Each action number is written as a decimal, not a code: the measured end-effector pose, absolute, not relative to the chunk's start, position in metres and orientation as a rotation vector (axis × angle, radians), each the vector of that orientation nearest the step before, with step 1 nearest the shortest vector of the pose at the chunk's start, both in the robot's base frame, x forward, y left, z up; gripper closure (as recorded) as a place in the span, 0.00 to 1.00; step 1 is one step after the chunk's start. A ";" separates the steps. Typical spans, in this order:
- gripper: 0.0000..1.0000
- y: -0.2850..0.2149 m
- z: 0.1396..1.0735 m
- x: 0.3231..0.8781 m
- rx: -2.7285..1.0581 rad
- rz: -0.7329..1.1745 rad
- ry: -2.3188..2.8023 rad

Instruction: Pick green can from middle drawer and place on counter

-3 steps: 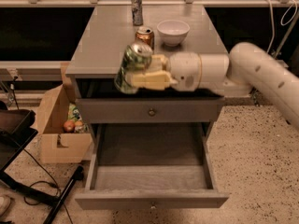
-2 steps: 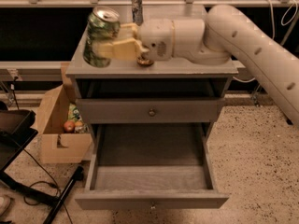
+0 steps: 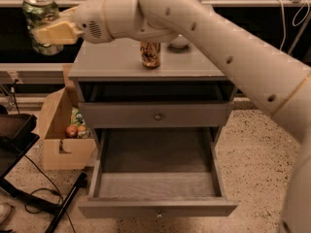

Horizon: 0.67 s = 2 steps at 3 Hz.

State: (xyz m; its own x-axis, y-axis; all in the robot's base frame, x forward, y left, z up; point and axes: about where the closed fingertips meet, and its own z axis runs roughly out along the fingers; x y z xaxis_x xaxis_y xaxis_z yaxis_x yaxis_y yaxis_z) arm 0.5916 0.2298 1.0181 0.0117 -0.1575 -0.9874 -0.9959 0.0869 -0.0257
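Camera view: the tool (image 3: 43, 32) is clamped on the green can (image 3: 40, 11) and holds it upright in the air, above and left of the bench (image 3: 112, 64), beyond its left edge. The can is green with pale patterning and has a silver top. Below the bench, the middle drawer (image 3: 155, 181) is pulled open.

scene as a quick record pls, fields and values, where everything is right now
gripper: upper left of the view, shut on the green can
green can: held in the air, left of the counter's edge, not set down
counter: holds an orange-gold can
middle drawer: pulled open, nothing seen inside
upper drawer: closed
floor, left: open cardboard box
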 end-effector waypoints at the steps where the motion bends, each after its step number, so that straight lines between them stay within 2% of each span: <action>1: 1.00 0.277 0.959 0.654 -1.217 0.925 1.572; 2: 1.00 0.276 0.903 0.712 -1.120 0.893 1.758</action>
